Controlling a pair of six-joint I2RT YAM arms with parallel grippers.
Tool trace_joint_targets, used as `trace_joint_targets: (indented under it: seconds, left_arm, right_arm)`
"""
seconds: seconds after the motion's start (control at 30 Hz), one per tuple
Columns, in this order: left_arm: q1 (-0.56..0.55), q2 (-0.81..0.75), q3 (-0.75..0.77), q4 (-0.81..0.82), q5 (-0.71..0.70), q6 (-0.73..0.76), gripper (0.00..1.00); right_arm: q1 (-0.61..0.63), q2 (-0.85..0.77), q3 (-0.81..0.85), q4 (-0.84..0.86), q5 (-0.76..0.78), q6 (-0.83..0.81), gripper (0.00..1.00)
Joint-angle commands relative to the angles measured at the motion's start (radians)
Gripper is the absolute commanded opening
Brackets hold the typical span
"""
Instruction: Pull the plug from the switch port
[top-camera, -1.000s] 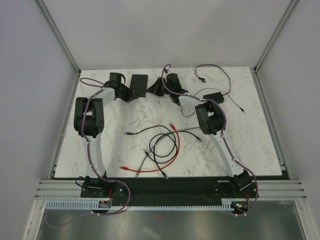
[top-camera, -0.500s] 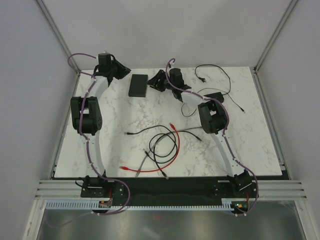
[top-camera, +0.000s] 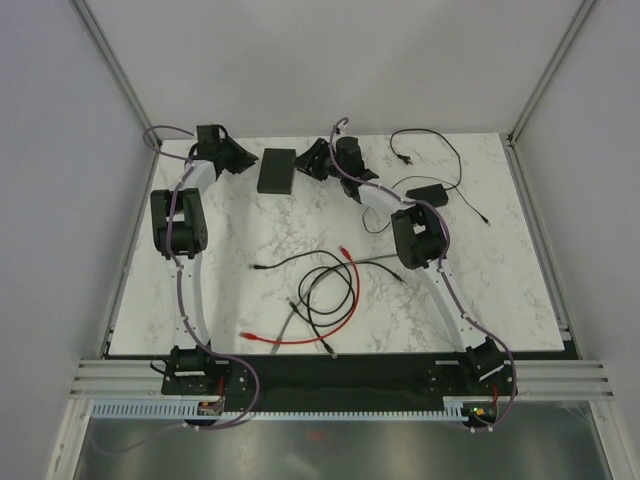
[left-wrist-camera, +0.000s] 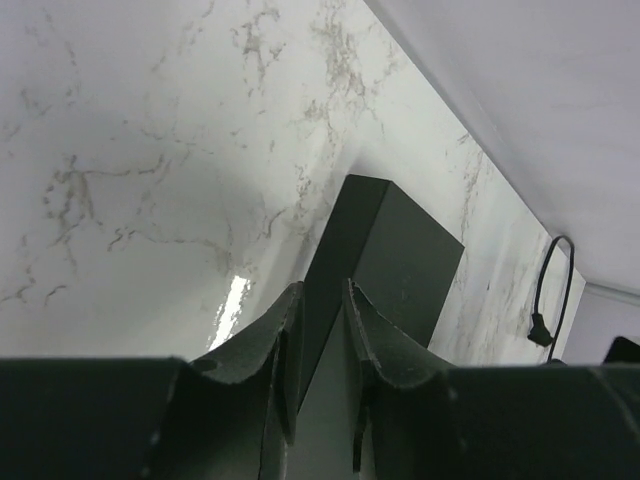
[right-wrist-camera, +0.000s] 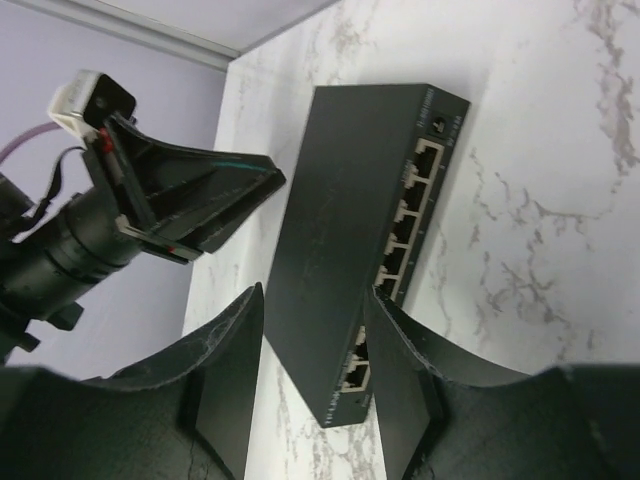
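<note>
The switch (top-camera: 277, 171) is a flat black box lying at the back of the table, also seen in the left wrist view (left-wrist-camera: 400, 260). In the right wrist view (right-wrist-camera: 360, 220) its row of sockets faces right, and the sockets that show hold no plug. My right gripper (top-camera: 308, 165) is open, its jaws (right-wrist-camera: 312, 295) straddling the near end of the switch without touching it. My left gripper (top-camera: 243, 160) hovers just left of the switch, pointing at it (left-wrist-camera: 320, 290), empty, with only a narrow gap between its fingers. It also shows in the right wrist view (right-wrist-camera: 278, 182).
A small black power adapter (top-camera: 432, 194) with thin cords lies to the right. A black cord (top-camera: 425, 140) curls at the back right. A red cable (top-camera: 345, 300) and tangled black cables (top-camera: 320, 285) lie loose mid-table. The back wall is close behind the switch.
My left gripper left the switch's near-left side, rose toward the back-left corner, then came back down beside the switch. My right gripper shifted slightly toward the back. The switch stayed put.
</note>
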Motion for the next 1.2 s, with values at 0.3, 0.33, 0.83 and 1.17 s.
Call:
trace_joint_targets:
  seconds: [0.3,0.33,0.83,1.17]
  left_arm:
    - [-0.054,0.14,0.206,0.021,0.226,0.034,0.3]
    - [-0.059,0.148,0.229,0.021,0.24,0.026,0.3]
    - [-0.139,0.219,0.303,-0.014,0.495,0.041,0.29]
    - [-0.117,-0.042,0.148,-0.025,0.264,0.248,0.34]
  right_arm:
    - [0.023,0.003,-0.011,0.004,-0.028,-0.02,0.46]
    - [0.025,0.002,-0.017,0.009,-0.036,-0.017,0.45]
    - [0.098,-0.263,-0.41,0.126,-0.071,0.0,0.36]
    - [0.076,-0.345,-0.465,0.026,-0.03,-0.095,0.38]
